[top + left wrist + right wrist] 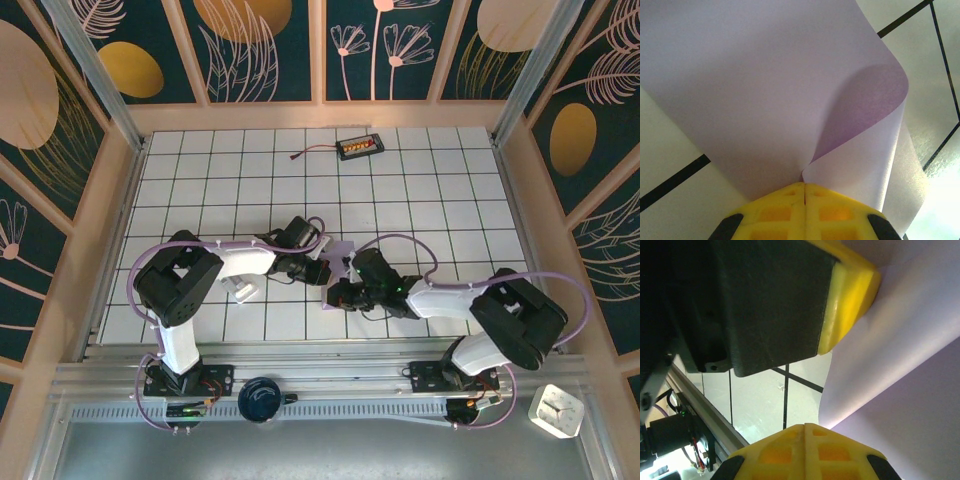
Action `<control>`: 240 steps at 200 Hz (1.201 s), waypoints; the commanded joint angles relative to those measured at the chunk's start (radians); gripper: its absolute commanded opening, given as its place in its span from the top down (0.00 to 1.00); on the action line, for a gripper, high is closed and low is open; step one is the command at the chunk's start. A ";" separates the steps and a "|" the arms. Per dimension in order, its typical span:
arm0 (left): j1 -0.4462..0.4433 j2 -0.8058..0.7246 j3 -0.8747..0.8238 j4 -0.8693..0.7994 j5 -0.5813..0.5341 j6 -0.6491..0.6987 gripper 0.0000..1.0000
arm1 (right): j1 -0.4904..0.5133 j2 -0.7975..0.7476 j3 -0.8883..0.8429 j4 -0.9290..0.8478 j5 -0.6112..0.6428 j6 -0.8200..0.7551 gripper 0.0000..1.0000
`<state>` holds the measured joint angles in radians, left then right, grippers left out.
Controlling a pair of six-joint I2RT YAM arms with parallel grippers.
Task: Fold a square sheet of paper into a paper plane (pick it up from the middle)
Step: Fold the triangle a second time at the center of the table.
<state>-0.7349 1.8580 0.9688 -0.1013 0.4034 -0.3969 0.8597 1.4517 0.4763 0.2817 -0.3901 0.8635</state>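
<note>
Paper (765, 90) curls back, plain from left wrist.

Right gripper (805, 426) is recorded at the bottom edge, yellow jaws pressed together with no gap. The square sheet of paper (900, 365), pale lavender and curved, is met at their tips and is spread across the right side. The left gripper (852, 290) is noted at the top, its yellow finger touching the sheet. White gridded table (760, 405) is seen between; a metal rail (705, 407) at lower left.
</note>
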 commanded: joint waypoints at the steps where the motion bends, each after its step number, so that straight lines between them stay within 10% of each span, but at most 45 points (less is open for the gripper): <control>1: 0.005 0.090 -0.049 -0.139 -0.127 0.019 1.00 | 0.013 0.035 0.025 0.055 -0.006 0.019 0.98; 240: 0.004 0.080 -0.047 -0.143 -0.126 0.028 1.00 | 0.021 0.143 0.038 0.097 0.021 0.026 0.99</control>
<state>-0.7349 1.8580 0.9688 -0.1013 0.4034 -0.3931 0.8726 1.5749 0.4957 0.3595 -0.3893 0.8818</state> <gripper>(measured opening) 0.043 0.046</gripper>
